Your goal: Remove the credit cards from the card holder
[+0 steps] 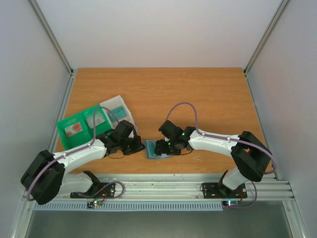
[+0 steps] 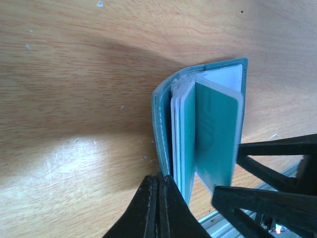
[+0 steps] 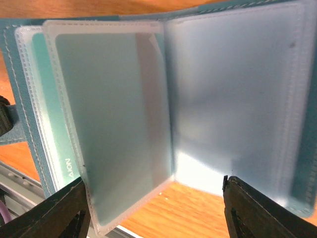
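Note:
The slate-blue card holder point(image 1: 154, 150) lies open near the table's front edge, between my two grippers. In the left wrist view it point(image 2: 161, 124) stands on edge with its clear sleeves fanned out, and one sleeve holds a teal card point(image 2: 215, 139). My left gripper point(image 2: 161, 179) is shut on the edge of its cover. In the right wrist view my right gripper point(image 3: 153, 181) is open, with its fingers on either side of a clear sleeve page point(image 3: 114, 124) that holds a teal card. Another teal card point(image 3: 49, 129) sits in a sleeve behind that page. From above, the left gripper point(image 1: 140, 147) and right gripper point(image 1: 161, 148) flank the holder.
A green tray point(image 1: 67, 123) at the left holds a white card with a red circle point(image 1: 74, 130) and another card point(image 1: 100, 119). A clear tray point(image 1: 110, 104) behind it holds a teal card point(image 1: 119, 110). The metal rail point(image 1: 158, 186) runs along the front edge.

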